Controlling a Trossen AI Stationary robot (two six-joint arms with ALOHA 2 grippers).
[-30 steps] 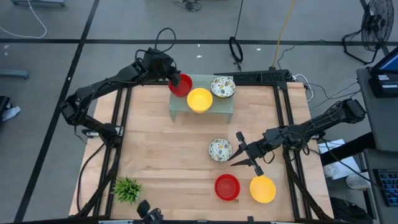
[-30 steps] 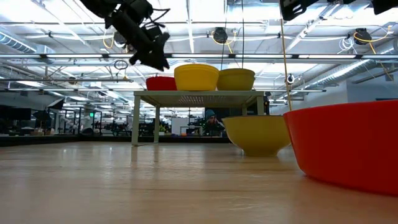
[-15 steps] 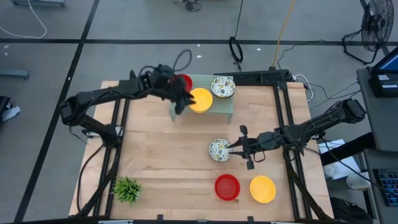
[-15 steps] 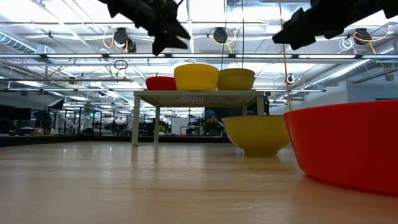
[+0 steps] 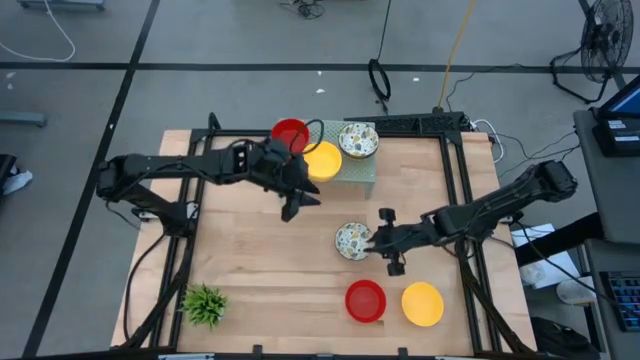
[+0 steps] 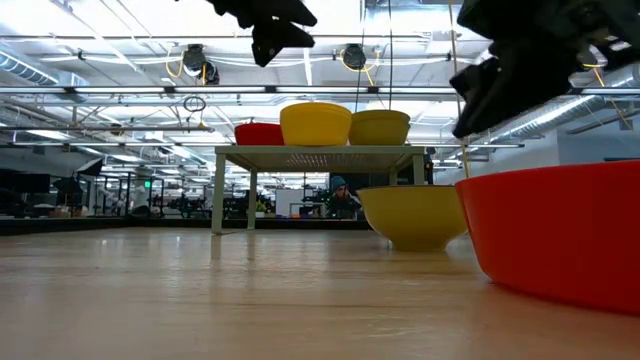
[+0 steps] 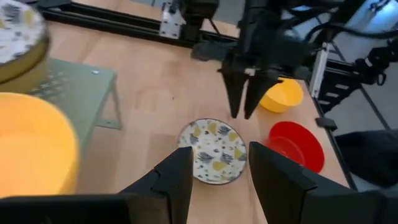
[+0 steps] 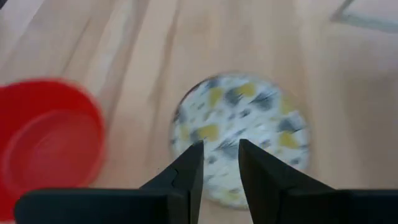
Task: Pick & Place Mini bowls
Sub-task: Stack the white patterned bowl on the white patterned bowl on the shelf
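Three mini bowls sit on the pale green mesh stand (image 5: 360, 172): a red one (image 5: 290, 132), a yellow one (image 5: 322, 160) and a floral one (image 5: 358, 140). Three more rest on the table: a floral bowl (image 5: 352, 240), a red bowl (image 5: 365, 300) and a yellow bowl (image 5: 422, 304). My right gripper (image 8: 219, 155) points down, open, with its fingertips well above the table floral bowl (image 8: 239, 134) at its right-hand rim. My left gripper (image 7: 217, 158) hovers open above mid-table, near side of the stand, holding nothing.
A small green spiky plant (image 5: 204, 303) stands at the near left corner. Bare wood lies between it and the bowls. Black frame rails run along the table's left and right edges (image 5: 455, 200). In the low view the red bowl (image 6: 550, 230) stands close to the camera.
My left gripper has drawn away from the red bowl on the stand's far left corner, moving toward the near side and right, over mid-table; the red bowl has stayed on the stand. My right gripper has moved down toward the floral bowl on the table and tipped to point down.
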